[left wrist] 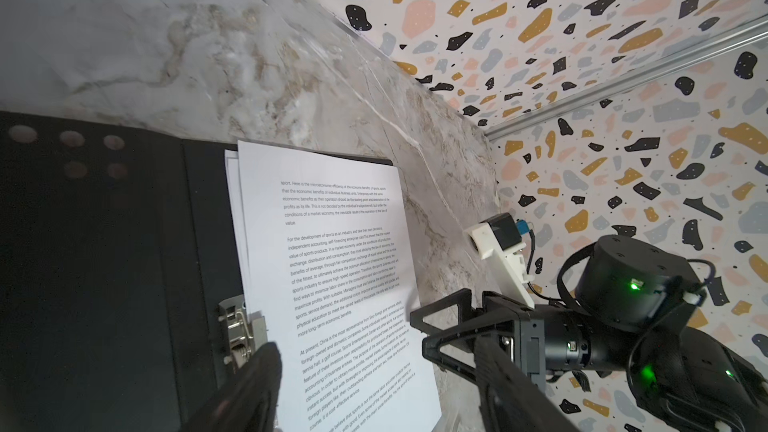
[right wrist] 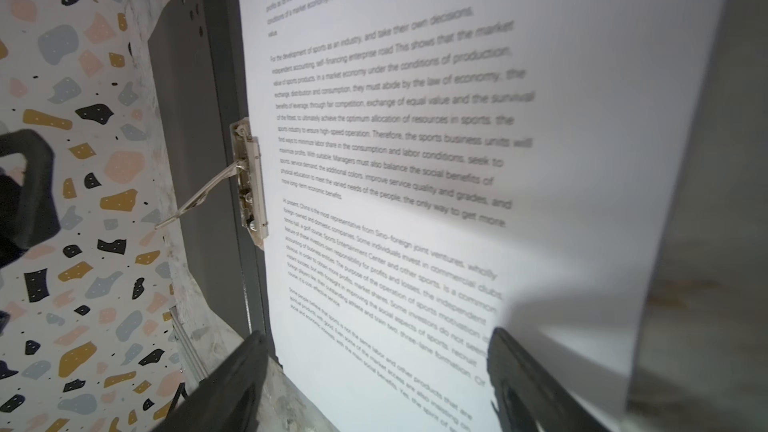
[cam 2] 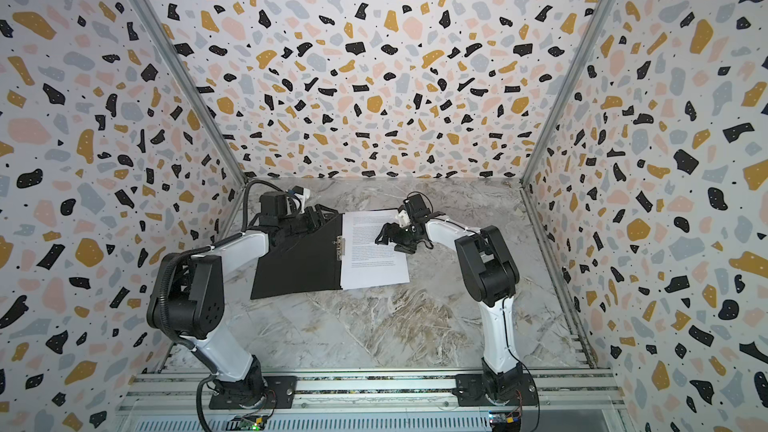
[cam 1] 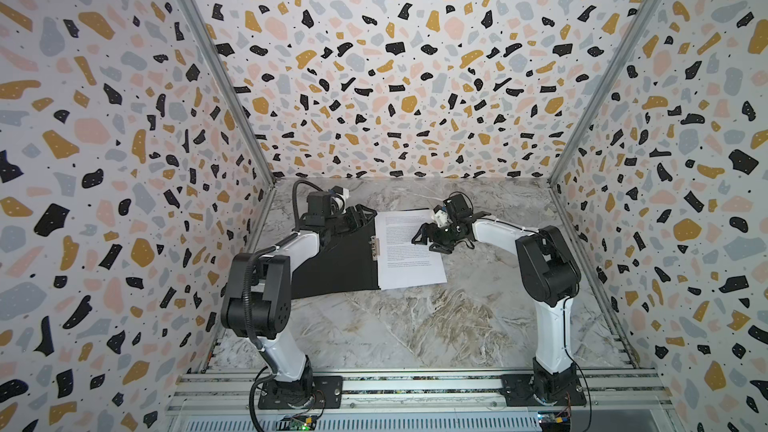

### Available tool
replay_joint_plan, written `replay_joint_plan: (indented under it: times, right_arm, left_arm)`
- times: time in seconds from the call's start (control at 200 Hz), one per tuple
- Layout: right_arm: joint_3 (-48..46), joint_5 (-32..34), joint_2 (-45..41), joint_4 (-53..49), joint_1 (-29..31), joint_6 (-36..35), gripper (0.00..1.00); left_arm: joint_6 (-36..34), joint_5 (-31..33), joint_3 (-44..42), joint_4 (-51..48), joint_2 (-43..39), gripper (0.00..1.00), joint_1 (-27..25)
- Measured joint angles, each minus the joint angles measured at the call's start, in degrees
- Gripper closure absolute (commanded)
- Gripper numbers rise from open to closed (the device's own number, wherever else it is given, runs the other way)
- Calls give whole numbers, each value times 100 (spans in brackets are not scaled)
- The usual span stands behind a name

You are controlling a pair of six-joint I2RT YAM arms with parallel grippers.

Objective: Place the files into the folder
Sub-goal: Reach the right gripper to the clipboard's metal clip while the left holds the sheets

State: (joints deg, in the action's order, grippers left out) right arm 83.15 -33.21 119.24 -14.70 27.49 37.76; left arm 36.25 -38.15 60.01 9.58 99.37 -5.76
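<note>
the thin flat card folder [cam 1: 332,268] lies open on the grey marbled surface [cam 1: 415,326], near its far end, with the matte black inside facing up. a white printed sheet [cam 1: 409,259] of text paragraphs lies flat over the half of the folder [cam 2: 299,272] that is on the right in both top views. its inner edge runs along the spine, just beside the silver metal clip [cam 1: 376,247]. in the left wrist view a second sheet [left wrist: 231,184], also white, shows as a narrow strip under the printed sheet [left wrist: 332,243] along that same edge; its face is hidden. in the right wrist view the metal clip [right wrist: 249,180] has its thin lever raised off the black card.

the left tool [cam 1: 365,215] sits over the far corner of the folder's bare black flap, close to the far end of the spine. its fingers [left wrist: 253,384] are apart with nothing clamped between them.

the right tool [cam 1: 417,234] reaches in over the far outer part of the printed sheet and points toward the spine. its fingers [right wrist: 237,384] stand wide apart, and printed lines show between them. i cannot tell whether they touch the paper. beside one finger the sheet's outer edge looks to bow up off the surface.
</note>
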Motion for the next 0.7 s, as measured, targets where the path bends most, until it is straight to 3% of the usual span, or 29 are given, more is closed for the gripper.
replay_joint_plan:
  times: [0.195,0.451,0.701]
  right_arm:
    - [192,-136,-35,190,378,601,26]
    - [1097,-221,214,365,905,1204,28]
    - [1891,-240,1014,269,1172,1480,33]
  left_arm:
    - [-153,125,101,-439,470,62,85]
    - [-431,501,234,-1154,951,68,94]
    - [-461,584,293,-1220,1115,67,94]
